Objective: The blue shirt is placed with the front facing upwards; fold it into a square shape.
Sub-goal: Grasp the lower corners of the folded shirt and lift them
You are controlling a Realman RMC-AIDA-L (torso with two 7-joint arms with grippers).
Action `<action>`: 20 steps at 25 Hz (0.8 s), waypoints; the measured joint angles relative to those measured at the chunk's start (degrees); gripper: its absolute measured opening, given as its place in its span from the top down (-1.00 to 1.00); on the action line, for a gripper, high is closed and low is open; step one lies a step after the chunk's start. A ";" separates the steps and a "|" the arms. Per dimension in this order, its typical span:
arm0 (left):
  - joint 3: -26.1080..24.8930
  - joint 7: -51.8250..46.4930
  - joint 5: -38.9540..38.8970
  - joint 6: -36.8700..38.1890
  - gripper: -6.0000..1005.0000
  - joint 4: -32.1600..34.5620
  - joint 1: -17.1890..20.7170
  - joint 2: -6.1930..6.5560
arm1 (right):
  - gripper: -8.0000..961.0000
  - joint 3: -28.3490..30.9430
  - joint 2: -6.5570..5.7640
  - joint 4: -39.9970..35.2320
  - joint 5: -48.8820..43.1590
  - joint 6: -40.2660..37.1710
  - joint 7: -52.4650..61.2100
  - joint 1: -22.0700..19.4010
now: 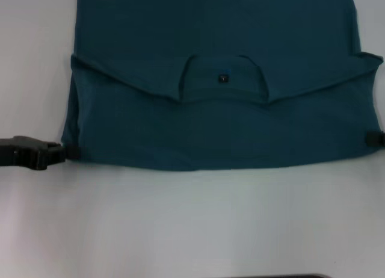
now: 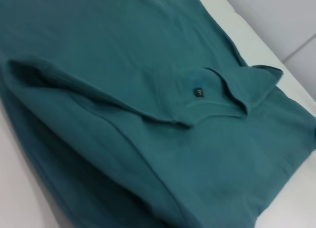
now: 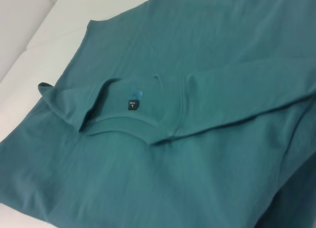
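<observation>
On the white table (image 1: pixel 192 224) in front of you, the blue shirt (image 1: pixel 222 127) lies spread flat, its collar end doubled over toward the rest of the body so that the neckline and the small black label (image 1: pixel 223 78) face up near the middle of the folded band.

Your left gripper (image 1: pixel 67 150) sits low at the shirt's left corner, right on the near folded edge; its dark fingertips touch the cloth there, but you cannot tell whether they are pinching the fabric or merely resting against it.

Your right gripper (image 1: pixel 378 138) shows only as a dark tip at the opposite corner of the same folded edge, again touching the cloth, and its finger spread cannot be made out.

Between the two sets of fingers the folded edge runs nearly straight across the table. Beyond them the folded-over flap ends in a slanted line on either side of the collar.

From the left wrist view the label (image 2: pixel 198 92) sits inside the collar opening, well away from the fingers; the right wrist view shows the same label (image 3: pixel 133 104) on smooth teal cloth.
</observation>
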 joint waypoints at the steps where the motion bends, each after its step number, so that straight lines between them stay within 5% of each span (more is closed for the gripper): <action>1: -0.03 0.01 0.67 0.82 0.99 0.00 0.15 0.00 | 0.94 0.00 -0.08 -0.01 -0.06 -0.87 -0.55 -0.57; 20: 0.04 1.89 4.26 7.43 0.99 -0.08 1.92 -0.01 | 0.94 0.22 -0.49 0.02 -0.12 -1.65 -1.79 -4.79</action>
